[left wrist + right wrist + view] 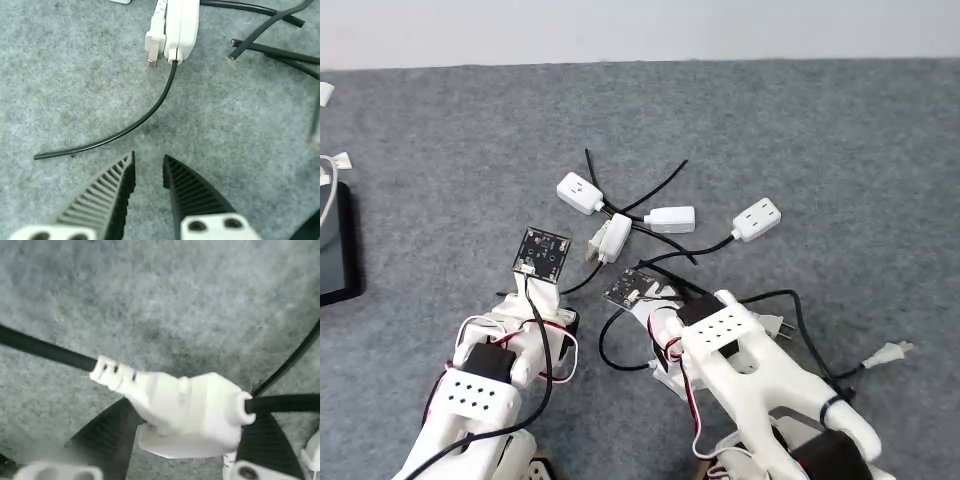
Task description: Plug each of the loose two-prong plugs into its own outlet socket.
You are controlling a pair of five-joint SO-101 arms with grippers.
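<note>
In the right wrist view, a white plug (182,397) is seen lying crosswise between the black fingers (107,435) of the right gripper (187,415). The fingers are spread wide to either side and have not yet closed on the plug's body, so that it still lies on the grey carpet (165,300). Its ribbed collar (114,372) and black lead (45,351) run off past one finger. A second white piece (185,446) is seen just under the plug, but what it is cannot be told. In the left wrist view, the left gripper (148,157) is held low over the carpet with its ribbed fingers (112,187) a little apart and nothing between them. A thin black cable (125,132) lies just beyond the fingertips. Farther off, a pronged plug (154,42) lies side by side with a white socket body (181,25), touching it. The wider layout is given by the high view. That touching pair (611,238) lies ahead of the left arm (480,390), with an outlet socket (580,193) and another white piece (670,218) close by. A second outlet socket (756,220) lies apart from them. A loose plug (888,353) lies well out beside the right arm (750,360), and another plug (775,327) lies right against that arm.
</note>
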